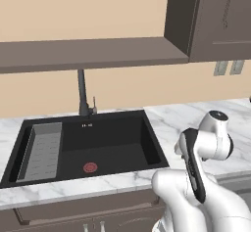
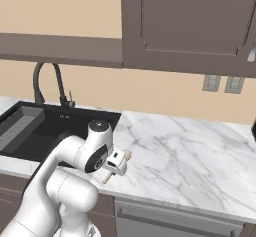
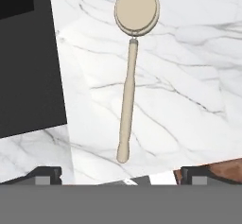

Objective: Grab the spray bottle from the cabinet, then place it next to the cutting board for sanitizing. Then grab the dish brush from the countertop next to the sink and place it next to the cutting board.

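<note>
- Plainly, the dish brush (image 3: 128,81) lies flat on the white marble countertop (image 3: 179,76), just beside the right rim of the sink (image 3: 28,62); in the hand view its round head points up the picture and its thin handle runs down toward the finger tips.
- No label, brand or writing can be read on anything.
- The gripper (image 3: 120,173) hangs above the brush with its jaws spread wide and nothing between them; the handle's end sits between the two tips, not touching either.
- In the right base view the brush (image 2: 125,155) peeks out beside the hand; most of it is covered by the wrist.
- Around it: the black sink (image 1: 112,143) with a red drain ring (image 1: 90,167), a grey rack insert (image 1: 45,150) and a dark faucet (image 1: 83,94).
- Above, the cabinet (image 2: 195,26) door stands closed; two wall outlets (image 2: 222,84) sit beneath it.
- A reddish-brown patch at the lower right corner of the hand view is too cut off to identify.
</note>
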Robot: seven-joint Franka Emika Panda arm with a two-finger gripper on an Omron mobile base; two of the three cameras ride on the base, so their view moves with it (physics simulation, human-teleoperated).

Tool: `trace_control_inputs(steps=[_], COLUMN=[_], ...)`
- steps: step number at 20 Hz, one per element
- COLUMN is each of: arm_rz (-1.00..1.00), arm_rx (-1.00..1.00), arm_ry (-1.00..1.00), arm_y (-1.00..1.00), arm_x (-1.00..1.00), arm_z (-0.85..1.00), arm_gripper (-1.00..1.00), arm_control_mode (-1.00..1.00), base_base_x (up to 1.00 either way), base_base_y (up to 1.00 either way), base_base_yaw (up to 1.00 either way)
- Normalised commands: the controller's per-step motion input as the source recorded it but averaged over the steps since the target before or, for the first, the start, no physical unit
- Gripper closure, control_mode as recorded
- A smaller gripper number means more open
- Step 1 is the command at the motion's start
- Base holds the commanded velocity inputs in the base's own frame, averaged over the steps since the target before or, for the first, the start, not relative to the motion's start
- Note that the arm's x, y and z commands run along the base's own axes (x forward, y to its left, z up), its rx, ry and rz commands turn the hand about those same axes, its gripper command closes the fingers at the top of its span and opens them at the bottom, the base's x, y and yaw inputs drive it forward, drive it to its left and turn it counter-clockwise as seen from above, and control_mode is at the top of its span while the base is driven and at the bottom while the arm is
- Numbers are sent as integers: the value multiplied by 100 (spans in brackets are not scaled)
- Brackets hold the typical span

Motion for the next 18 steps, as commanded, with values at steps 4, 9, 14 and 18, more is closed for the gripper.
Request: trace_control_inputs(steps=[4, 9, 14, 18], arm_rz=[0, 0, 0, 0], arm_rx=[-2, 0, 0, 0], arm_ry=[2, 13, 8, 0], arm_y=[-3, -17, -1, 0], arm_x=[42, 49, 36, 37], arm_z=[-30, -25, -24, -21], arm_gripper=[-100, -100, -100, -100], arm_control_mode=[-100, -100, -100, -100], base_base_x=[0, 0, 0, 0], base_base_y=[0, 0, 0, 0], base_base_yaw=[0, 0, 0, 0])
